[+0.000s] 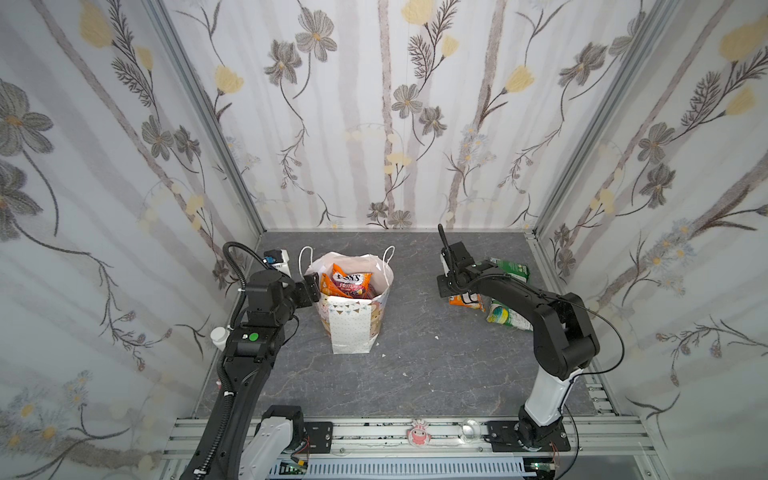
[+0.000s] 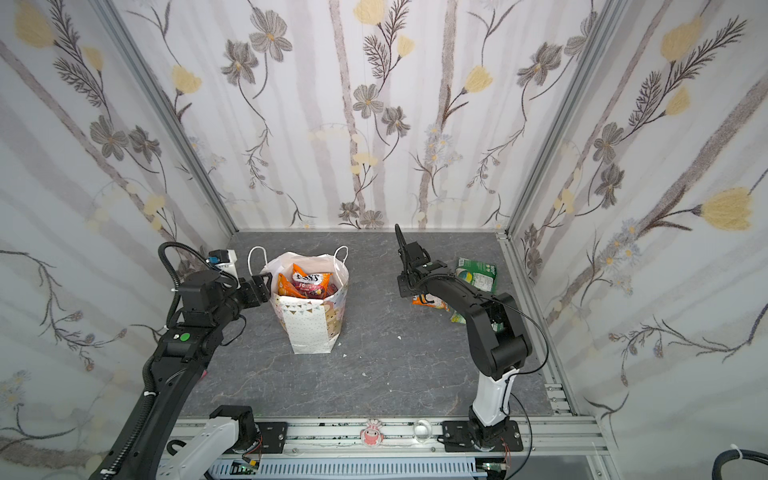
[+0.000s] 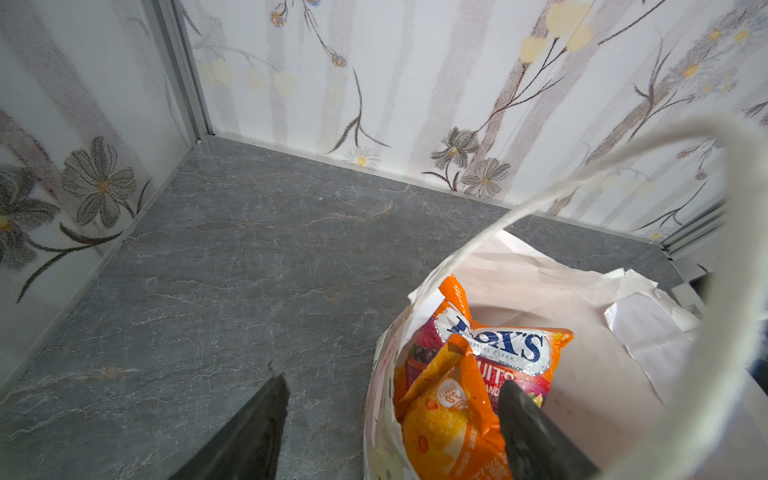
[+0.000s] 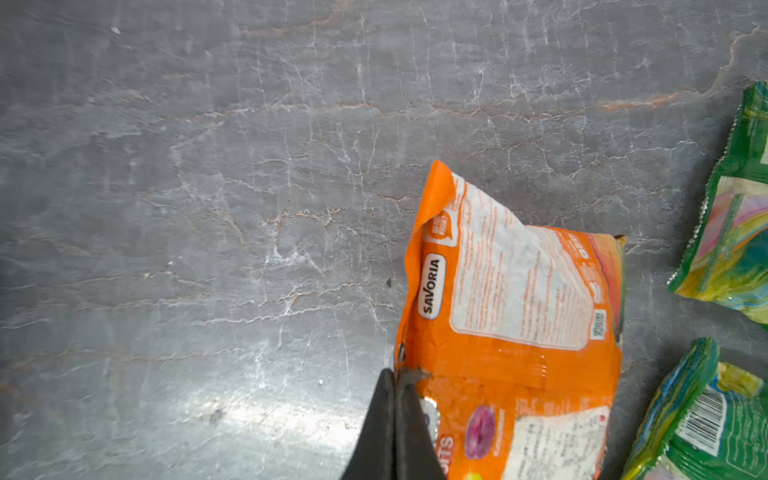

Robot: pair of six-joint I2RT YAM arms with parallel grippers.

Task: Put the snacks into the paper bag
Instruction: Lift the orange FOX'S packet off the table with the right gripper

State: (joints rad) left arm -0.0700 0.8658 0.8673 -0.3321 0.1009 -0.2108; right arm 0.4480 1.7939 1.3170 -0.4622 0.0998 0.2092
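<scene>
The paper bag (image 1: pixel 351 328) (image 2: pixel 309 328) stands upright left of centre, mouth open. A FOX'S candy bag (image 1: pixel 351 280) (image 3: pixel 498 345) and an orange packet (image 3: pixel 440 428) stick up inside it. My left gripper (image 3: pixel 394 381) (image 1: pixel 312 286) is open astride the bag's left rim, one finger outside and one inside. On the right, an orange snack packet (image 4: pixel 519 291) (image 1: pixel 467 300) is being lifted off the table, and my right gripper (image 4: pixel 395 374) is shut on its edge. Two green packets (image 1: pixel 513 270) (image 1: pixel 505 316) (image 4: pixel 731 249) (image 4: pixel 706 424) lie beside it.
Flowered walls close in the grey stone table (image 1: pixel 415 353) on three sides. A white bottle (image 1: pixel 218 336) stands by the left wall behind the left arm. A clear cup (image 1: pixel 471 430) sits on the front rail. The right arm's elbow hangs over the nearer green packet.
</scene>
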